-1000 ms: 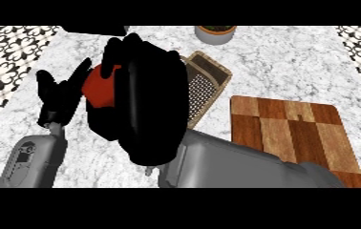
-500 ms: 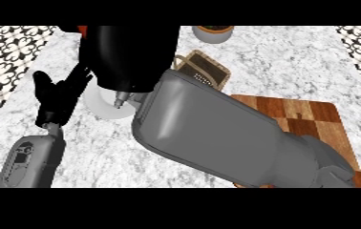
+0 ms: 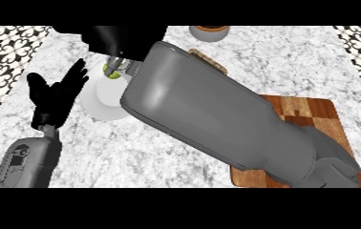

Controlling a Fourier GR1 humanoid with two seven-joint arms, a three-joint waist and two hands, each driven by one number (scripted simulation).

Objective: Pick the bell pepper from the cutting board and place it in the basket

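Crossing the view from lower right to upper centre, my right forearm (image 3: pixel 211 113) covers most of the scene. My right hand (image 3: pixel 120 38) shows only as a black mass at the top edge, left of centre. I cannot tell how far open it is, nor whether it has hold of anything. The pepper shows nowhere in this view, so I cannot tell where it is. The board (image 3: pixel 321 116), of brown wood in light and dark blocks, lies at the right on the counter (image 3: pixel 282 66). My forearm hides its left part, and nothing lies on the part that shows. Of the basket (image 3: pixel 215 65) only a brown sliver shows, along the forearm's upper edge, right of my right hand. A white plate (image 3: pixel 99 101) lies left of the forearm and below the hand, partly hidden by both. A small green thing (image 3: pixel 111 71) sits at the plate's upper rim, just by my right wrist; too little of it shows to name it. My left hand (image 3: pixel 53 99) rests open at the left, fingers up and spread, holding nothing, one fingertip over the plate's rim. My left forearm (image 3: pixel 28 161) enters at the lower left corner. A round grey pot with a brown rim (image 3: pixel 209 32) stands at the top edge, well apart from the board.
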